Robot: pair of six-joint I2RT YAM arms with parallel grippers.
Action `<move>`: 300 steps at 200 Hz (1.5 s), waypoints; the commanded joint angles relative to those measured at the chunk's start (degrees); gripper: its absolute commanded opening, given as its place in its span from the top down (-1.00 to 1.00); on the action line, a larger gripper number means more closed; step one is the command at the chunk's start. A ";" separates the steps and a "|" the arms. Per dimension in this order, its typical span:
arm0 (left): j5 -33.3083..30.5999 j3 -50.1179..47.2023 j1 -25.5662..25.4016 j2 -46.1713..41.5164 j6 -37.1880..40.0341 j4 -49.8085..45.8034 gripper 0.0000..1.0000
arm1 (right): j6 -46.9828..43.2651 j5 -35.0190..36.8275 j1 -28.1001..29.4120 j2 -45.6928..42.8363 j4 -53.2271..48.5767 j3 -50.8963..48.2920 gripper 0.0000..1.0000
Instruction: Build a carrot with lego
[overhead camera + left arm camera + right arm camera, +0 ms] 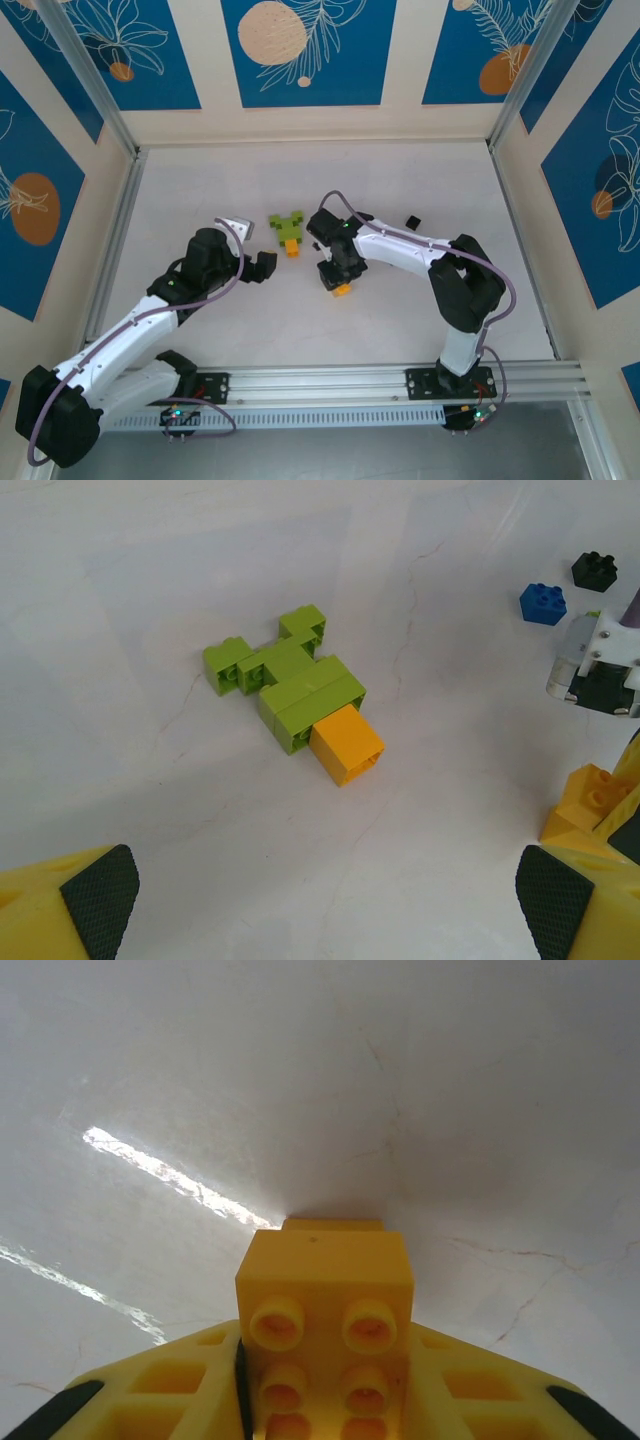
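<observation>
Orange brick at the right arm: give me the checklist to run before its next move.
1. The orange brick sits between the right gripper's fingers, studs toward the wrist camera: ok.
2. Fingers clamped firmly on it: cannot tell.
3. The green assembly lies flat on the table, with its orange end block attached: ok.
4. The left gripper is open and holds nothing: ok.
5. Nothing lies between the orange brick and the green assembly in the top view: ok.
6. The blue brick and black brick lie apart from the green assembly: ok.
</observation>
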 commanded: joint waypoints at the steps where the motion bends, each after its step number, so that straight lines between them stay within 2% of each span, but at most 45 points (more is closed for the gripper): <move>1: -0.02 2.00 -0.19 0.21 0.73 -0.36 -0.99 | 0.05 -0.89 0.68 -1.98 -0.28 -0.46 0.18; 41: 0.11 2.01 -0.23 0.25 0.89 -0.53 -0.99 | -1.17 -0.72 0.69 -5.36 -2.60 1.51 -0.20; 78: 0.24 2.12 -0.24 0.20 0.89 -0.63 -0.99 | -3.49 -0.84 -1.33 -11.53 -4.53 3.17 -0.29; 112: 0.68 2.01 -0.21 -0.02 0.64 -0.38 -0.99 | -10.17 -0.03 -12.39 -14.01 -4.03 1.23 -0.29; 137: 1.00 2.01 -0.18 0.08 0.64 -0.36 -0.99 | -17.64 0.31 -20.79 -10.43 -0.41 -1.31 -0.27; 161: 0.87 1.92 -0.21 -0.22 0.65 -0.37 -0.99 | -21.34 0.17 -25.62 -5.20 0.37 -1.23 -0.26; 212: 1.89 1.84 -0.23 0.78 0.45 0.41 -0.99 | -24.35 -0.04 -28.90 1.84 1.79 -1.06 -0.25; 300: 1.57 1.91 -0.21 -0.03 0.75 -0.13 -0.99 | -24.56 -0.67 -28.43 5.35 3.63 -0.92 -0.17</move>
